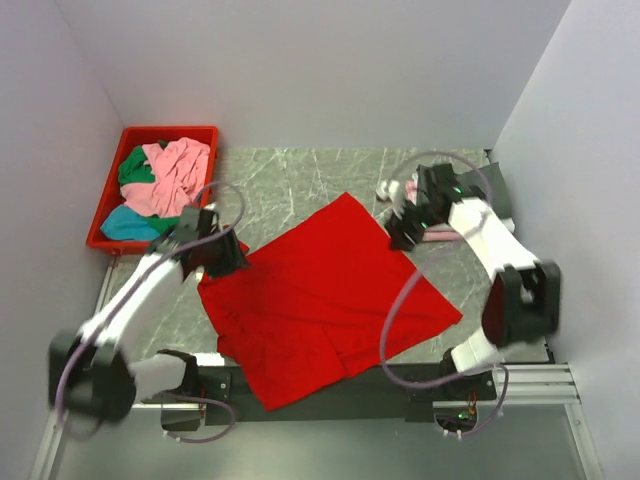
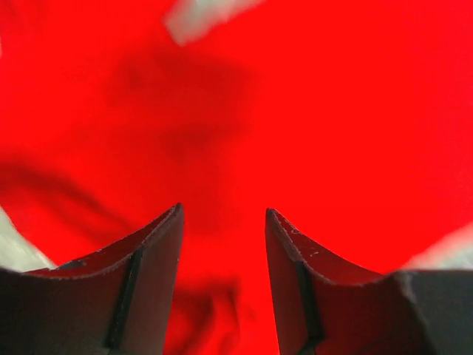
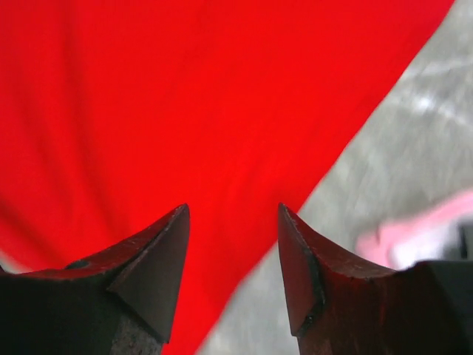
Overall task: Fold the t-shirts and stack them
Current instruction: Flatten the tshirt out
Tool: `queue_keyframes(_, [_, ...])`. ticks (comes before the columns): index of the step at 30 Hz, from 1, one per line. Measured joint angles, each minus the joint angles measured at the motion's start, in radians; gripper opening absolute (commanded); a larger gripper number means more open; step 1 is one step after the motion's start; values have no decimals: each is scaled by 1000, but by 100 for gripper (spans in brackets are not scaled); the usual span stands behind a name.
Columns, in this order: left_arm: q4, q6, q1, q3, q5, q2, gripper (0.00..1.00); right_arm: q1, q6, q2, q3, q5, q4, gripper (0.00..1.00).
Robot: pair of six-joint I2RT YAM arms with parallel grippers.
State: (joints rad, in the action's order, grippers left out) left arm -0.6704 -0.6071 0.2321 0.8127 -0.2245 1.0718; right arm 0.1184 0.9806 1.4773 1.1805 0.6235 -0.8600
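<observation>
Two pairs of jaws open, empty — at left and right corners of red t-shirt [image 1: 320, 300] | step: likely spreading before first fold; next: pinch both corners, fold across

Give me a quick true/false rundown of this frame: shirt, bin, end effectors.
1. The red t-shirt lies spread on the table. True.
2. The bin holds only white shirts. False: it holds a pink shirt, a green shirt and a teal shirt.
3. The left end effector and right end effector are open, with nothing between the fingers. True.
4. The bin sits at the table's far right corner. False: it is at the far left.
</observation>
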Motion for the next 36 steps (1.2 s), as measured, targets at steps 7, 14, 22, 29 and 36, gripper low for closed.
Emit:
queue_keyframes(7, [119,73,27,230,261,427,53,61,-422,468,448,-40,151,54])
queue_keyframes(14, [108,133,87,409,386,712,49,65,-663,779,810,-122,156,54])
queue_keyframes(22, [44,159,127,430,488,750,50,79,-771,847,852,-177,150,54])
queue_keyframes(29, [31,169,127,434,519,752,50,109,-827,958,992,-209,123,54])
queue_keyframes(36, [34,168,127,403,517,748,50,136,-857,1030,1090,-291,69,54])
